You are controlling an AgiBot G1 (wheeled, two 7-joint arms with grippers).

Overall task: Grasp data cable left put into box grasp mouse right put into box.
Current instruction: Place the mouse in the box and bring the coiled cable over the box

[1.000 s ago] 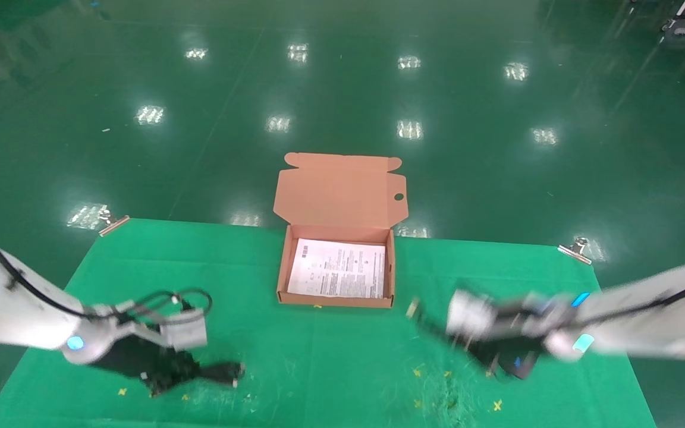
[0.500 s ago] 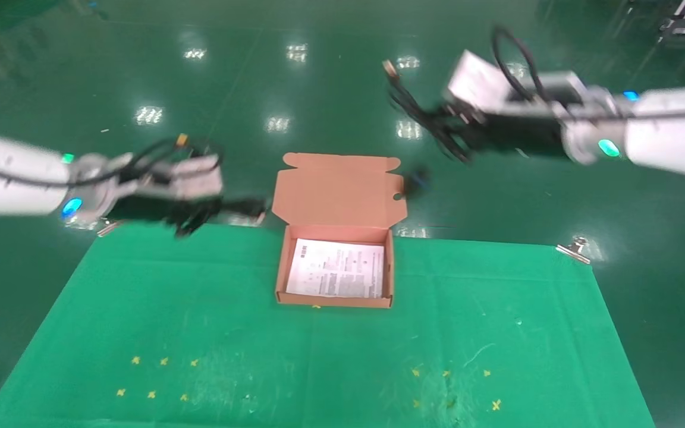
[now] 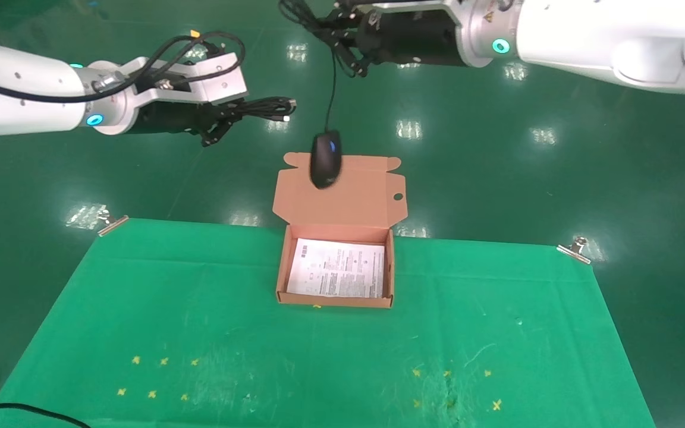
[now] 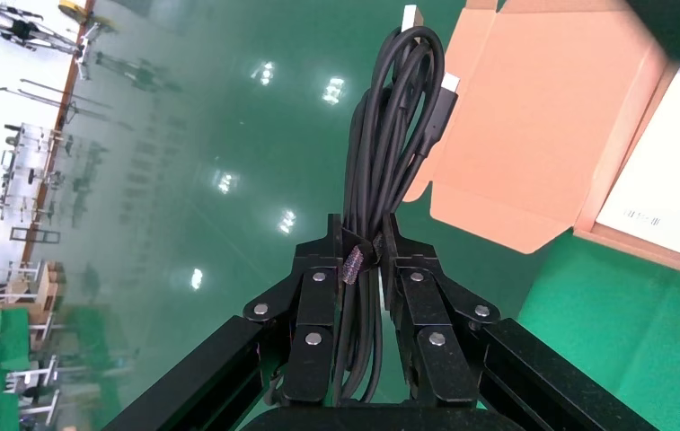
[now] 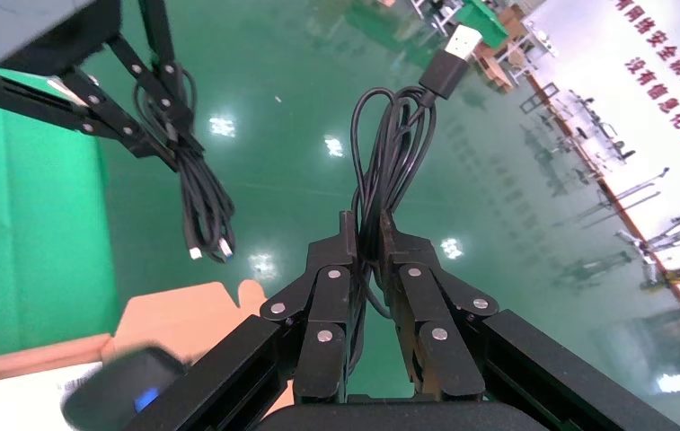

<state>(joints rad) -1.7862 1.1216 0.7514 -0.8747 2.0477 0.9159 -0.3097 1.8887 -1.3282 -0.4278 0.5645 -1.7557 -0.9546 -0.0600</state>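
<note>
A: What is underneath?
B: A counter (image 3: pixel 497 309) under green cloth with yellow cross marks, metal clips (image 3: pixel 574 248) at its far corners, on a glossy green floor (image 3: pixel 140 71) mirroring ceiling lights.

A: And around the tools?
B: The cardboard box (image 3: pixel 336 300) sits open on the counter, below and between both tools, a white printed sheet (image 3: pixel 338 268) inside, lid (image 3: pixel 340 191) standing behind.

A: The tools themselves?
B: The left tool (image 4: pixel 362 260) is clamped on the data cable (image 4: pixel 390 144), raised left of the lid. The right tool (image 5: pixel 367 242) pinches the mouse cord (image 5: pixel 390 153); the mouse (image 3: pixel 325 159) dangles below it before the lid.
</note>
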